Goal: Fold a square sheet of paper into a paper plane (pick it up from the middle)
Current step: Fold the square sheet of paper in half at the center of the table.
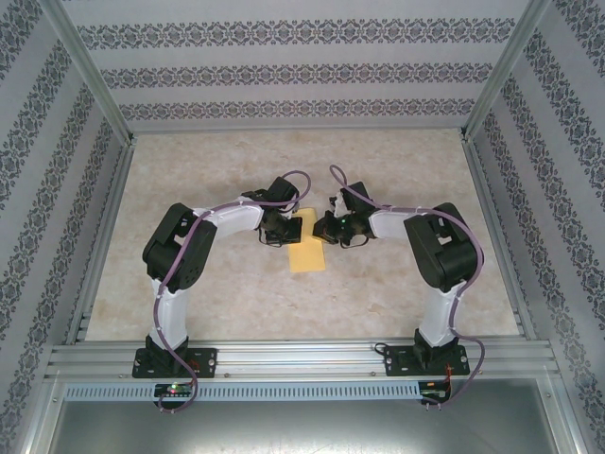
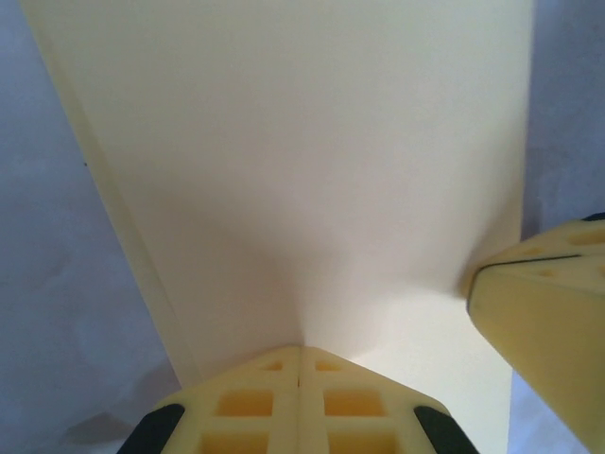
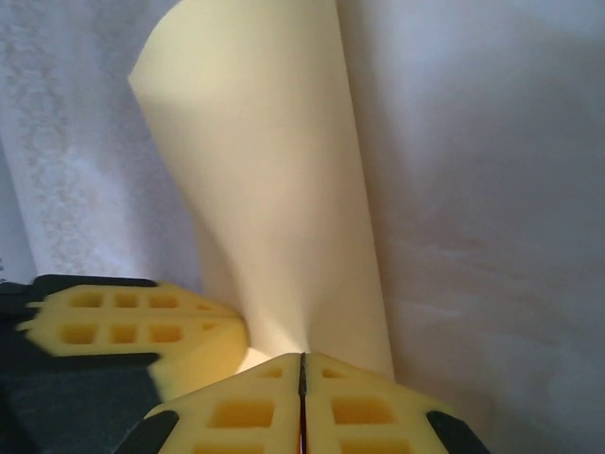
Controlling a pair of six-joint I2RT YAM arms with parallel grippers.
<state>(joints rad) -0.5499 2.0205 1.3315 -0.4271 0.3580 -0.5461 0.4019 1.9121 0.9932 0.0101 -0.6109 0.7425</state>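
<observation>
Patterned wall panels enclose a pale mottled desk [image 1: 397, 293], at whose centre 2 arms meet. Both the left gripper [image 1: 291, 227] and the right gripper [image 1: 326, 227] have their fingers pressed together near the middle of the square sheet of paper [image 1: 307, 253]. The 2 pinches sit side by side, and the sheet reaches toward the arm bases as a narrow yellow rectangle. Left wrist view: the fingers pinch the sheet in from its edges, with 1 finger of the right gripper just beside them. Right wrist view: the sheet bows into a soft curve. Whether its free end touches the desk cannot be told. Handling, as judged: very light, limp, easily creased or torn, and smooth enough to slip. It is best held near the middle, with the 2 pinches close together.
</observation>
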